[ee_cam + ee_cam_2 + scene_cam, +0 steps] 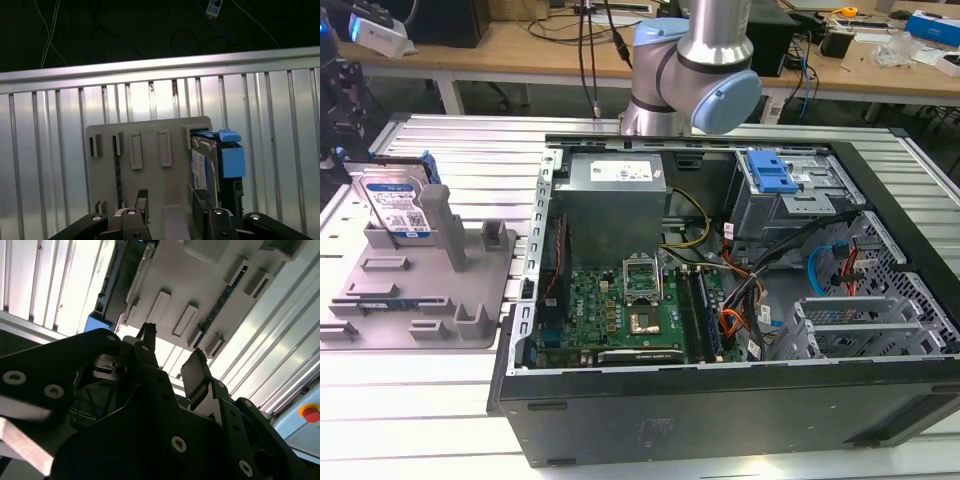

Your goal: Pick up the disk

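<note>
Watching remotely, the flat silver rectangular metal disk had a white-and-blue label with dark print, plus blue plastic side rails. The moulded plastic fixture tray was one plain matte grey all over. The ribbed aluminium slat table was pale silver, striped with darker grooves. The big black sheet-metal computer case was colourful inside: green circuit board, grey steel power supply box, orange cables, bright blue plastic handle. My angular black gripper was dotted with pale round screw heads.
</note>
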Robot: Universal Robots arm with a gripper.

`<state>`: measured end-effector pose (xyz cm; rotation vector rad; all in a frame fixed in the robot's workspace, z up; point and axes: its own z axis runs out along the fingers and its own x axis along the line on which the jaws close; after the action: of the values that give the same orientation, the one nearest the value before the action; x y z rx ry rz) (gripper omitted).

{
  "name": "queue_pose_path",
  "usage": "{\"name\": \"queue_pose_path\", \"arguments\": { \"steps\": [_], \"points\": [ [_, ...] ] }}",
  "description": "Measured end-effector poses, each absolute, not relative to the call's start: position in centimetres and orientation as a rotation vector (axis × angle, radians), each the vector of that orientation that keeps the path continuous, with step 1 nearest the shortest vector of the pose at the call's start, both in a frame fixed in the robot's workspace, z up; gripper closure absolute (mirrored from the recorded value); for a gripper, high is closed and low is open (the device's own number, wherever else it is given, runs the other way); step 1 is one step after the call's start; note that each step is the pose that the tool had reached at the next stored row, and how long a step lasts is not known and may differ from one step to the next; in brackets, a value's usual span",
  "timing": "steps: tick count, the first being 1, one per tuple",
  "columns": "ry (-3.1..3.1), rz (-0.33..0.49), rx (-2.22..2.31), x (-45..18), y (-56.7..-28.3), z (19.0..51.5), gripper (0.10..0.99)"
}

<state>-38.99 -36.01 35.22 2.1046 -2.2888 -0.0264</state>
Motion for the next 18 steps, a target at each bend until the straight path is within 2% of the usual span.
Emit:
{"name": "queue_pose_path", "arguments": {
  "steps": [9,18],
  "points": [
    [-2.288,-0.026,2.105,-40.3,-31.7,35.2,0.604],
    [-2.222,-0.019,2.171,-40.7,-31.5,35.0,0.604]
  ]
}}
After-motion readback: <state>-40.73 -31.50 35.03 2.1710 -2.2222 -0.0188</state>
